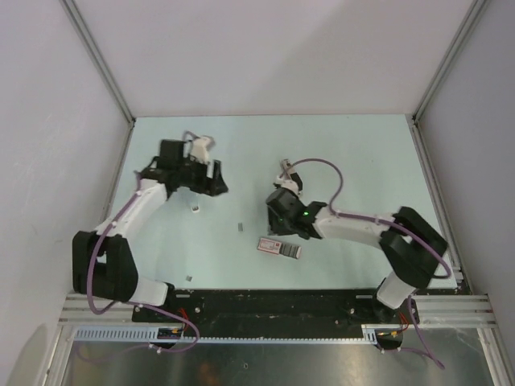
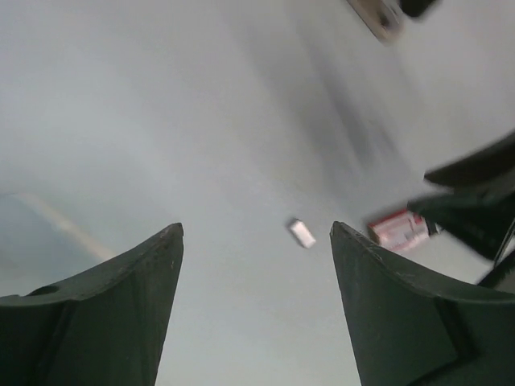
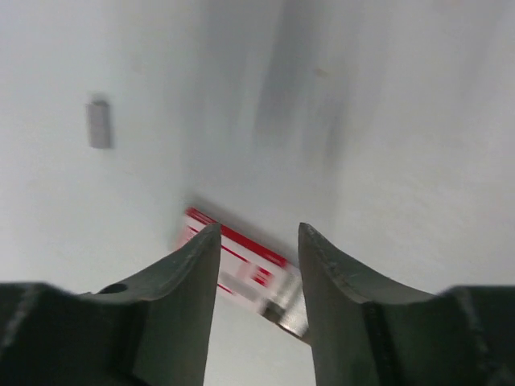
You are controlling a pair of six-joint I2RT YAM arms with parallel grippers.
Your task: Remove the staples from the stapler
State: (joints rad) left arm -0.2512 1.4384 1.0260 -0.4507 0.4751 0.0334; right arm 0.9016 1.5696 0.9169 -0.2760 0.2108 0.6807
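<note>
The stapler (image 1: 286, 170) lies on the table just behind my right wrist, and its pale end shows at the top edge of the left wrist view (image 2: 380, 14). A tiny grey strip of staples (image 1: 241, 227) lies on the table between the arms; it also shows in the left wrist view (image 2: 302, 233) and the right wrist view (image 3: 99, 125). My left gripper (image 1: 219, 186) (image 2: 257, 228) is wide open and empty above bare table. My right gripper (image 1: 282, 236) (image 3: 259, 228) is open and hovers just behind the red-and-white box (image 3: 245, 269), holding nothing.
The red-and-white flat box (image 1: 280, 248) (image 2: 400, 229) lies in front of the right gripper. Two small white bits lie at the left (image 1: 195, 210) and near the front edge (image 1: 190, 277). White walls enclose the table on three sides.
</note>
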